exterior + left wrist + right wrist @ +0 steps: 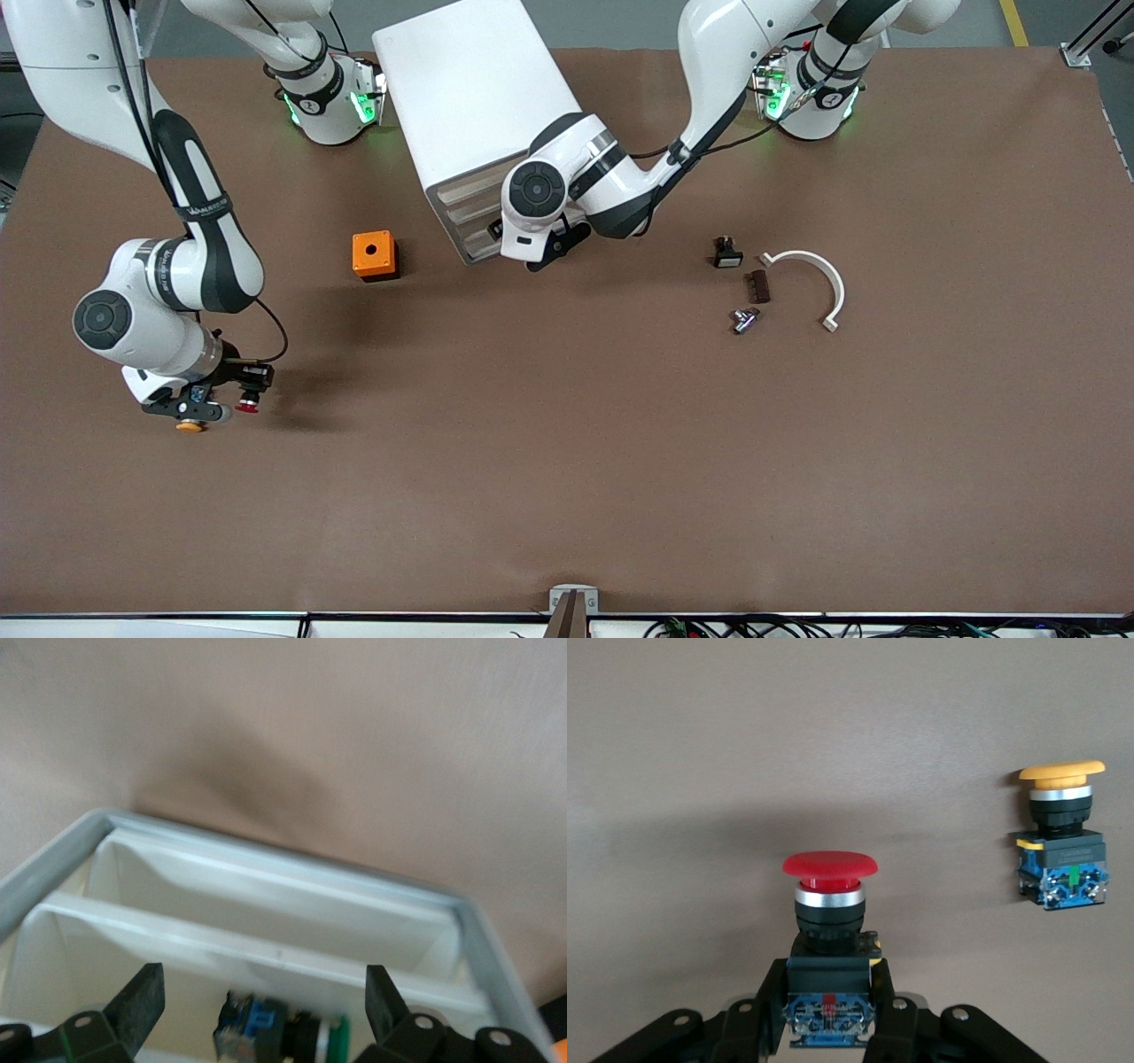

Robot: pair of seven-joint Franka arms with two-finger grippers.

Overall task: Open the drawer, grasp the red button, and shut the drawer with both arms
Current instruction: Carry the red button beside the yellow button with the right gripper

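Pinching the button (829, 930) between right gripper (830, 1014) fingers (769, 1005), red cap outward.

Cabinet (461, 106) front mostly hidden by the left arm (576, 190), left hand (551, 248) largely masked under its wrist, drawer (266, 912) cut off at the picture's edges, part inside it (279, 1032) blurred and cropped, yellow button (189, 426) half hidden under the right hand (232, 400)

Left gripper (551, 251) blocks the drawer (266, 904) front; bare table (567, 461) lies open nearer the camera.
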